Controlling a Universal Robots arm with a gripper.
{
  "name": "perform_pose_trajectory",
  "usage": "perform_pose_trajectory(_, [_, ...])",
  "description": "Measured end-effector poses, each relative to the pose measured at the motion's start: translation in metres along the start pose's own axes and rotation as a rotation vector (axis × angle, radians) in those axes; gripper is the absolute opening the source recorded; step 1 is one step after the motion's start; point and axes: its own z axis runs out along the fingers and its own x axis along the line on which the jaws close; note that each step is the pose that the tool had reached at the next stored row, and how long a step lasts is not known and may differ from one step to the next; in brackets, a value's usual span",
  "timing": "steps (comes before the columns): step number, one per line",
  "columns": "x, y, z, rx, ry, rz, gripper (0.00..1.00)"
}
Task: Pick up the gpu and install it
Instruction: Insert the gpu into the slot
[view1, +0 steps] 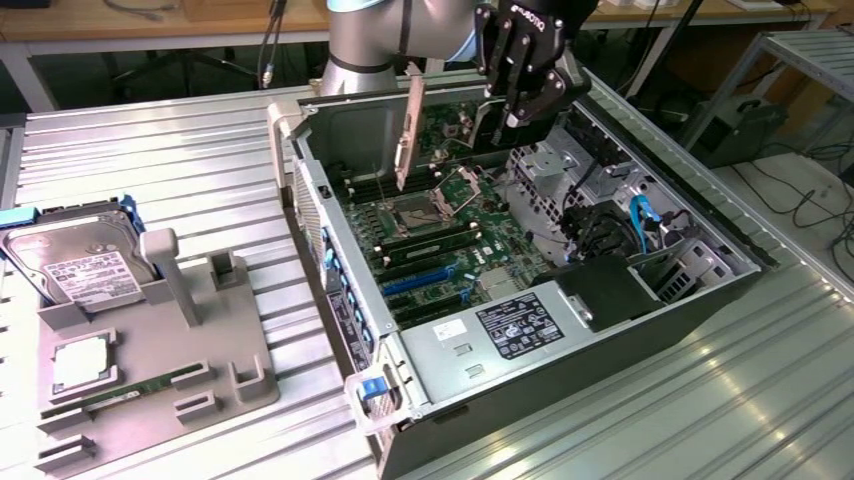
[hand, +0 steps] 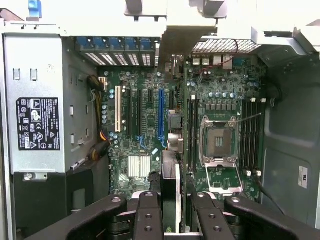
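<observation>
Dark circuit-board gpu (hand: 170, 190) hangs upright over the open PC case (view1: 310, 200), not seated in anything yet, with its silvery bracket (view1: 412, 125) at the end away from the gripper (view1: 507, 125). The fingers (hand: 148, 215) are narrow, pinched on the card, which shows edge-on between them in the wrist view. Looks like the lining-up stage. The card is still well above the level of the long blue slot (hand: 161, 112) on the motherboard (hand: 135, 135), so the arm should hold it dead vertical, square the edge connector to that slot and aim the bracket at the rear wall, no twisting
</observation>
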Motion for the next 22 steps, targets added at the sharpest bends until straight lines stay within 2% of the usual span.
perform_pose_trajectory(22, [0.0000,0.0000,0.0001,-0.0018,0.0003,-0.097,0.27])
